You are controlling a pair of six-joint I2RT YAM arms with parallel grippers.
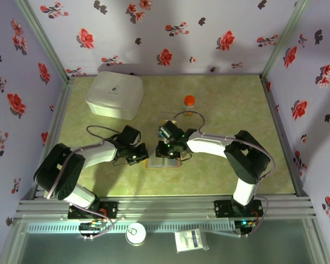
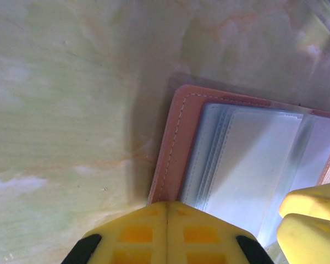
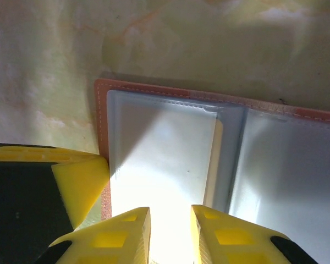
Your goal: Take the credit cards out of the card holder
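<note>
The card holder (image 1: pixel 164 163) lies open on the table between both arms, its brown border (image 2: pixel 173 148) framing blue-grey clear sleeves (image 3: pixel 159 154). A yellowish-tan card edge (image 3: pixel 215 165) shows inside the left sleeve near the fold; other credit cards are hidden. My left gripper (image 2: pixel 168 208) is shut, with its tips pressed on the holder's brown edge. My right gripper (image 3: pixel 170 220) is open just above the left sleeve, one finger on each side of a bright patch. The left gripper's fingers (image 3: pixel 80 179) sit just beside it.
A large white lidded box (image 1: pixel 114 94) stands at the back left. A small orange cap-like object (image 1: pixel 189 100) sits behind the grippers, with the clear body of its small bottle just in front of it. Metal rails edge the table.
</note>
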